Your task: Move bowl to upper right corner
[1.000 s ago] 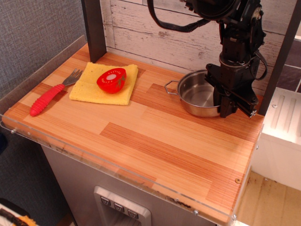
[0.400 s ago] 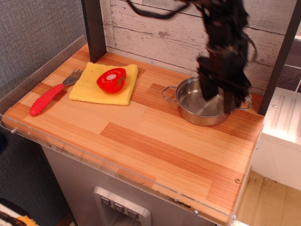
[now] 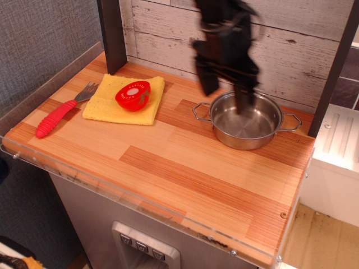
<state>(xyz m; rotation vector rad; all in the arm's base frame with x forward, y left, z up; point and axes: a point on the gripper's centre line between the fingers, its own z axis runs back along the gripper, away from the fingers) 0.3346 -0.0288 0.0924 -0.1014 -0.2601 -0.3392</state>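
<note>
The bowl (image 3: 245, 121), a shiny steel shallow pot with two wire loop handles, stands upright on the striped wooden tabletop (image 3: 185, 168) in its upper right corner (image 3: 291, 131), near the white plank wall. My gripper (image 3: 225, 92) hangs above the bowl's left rim, blurred by motion. Its two black fingers (image 3: 242, 100) are spread apart and hold nothing. It is clear of the bowl.
A yellow cloth (image 3: 124, 100) at the back left carries a red half-tomato toy (image 3: 133, 94). A red-handled fork (image 3: 60, 112) lies left of it. A dark post (image 3: 112, 35) stands at the back left, another (image 3: 334, 70) at the right edge.
The gripper let go of the bowl's right rim, rose and swung left above it. The bowl settled with both handles showing, slightly shifted.
</note>
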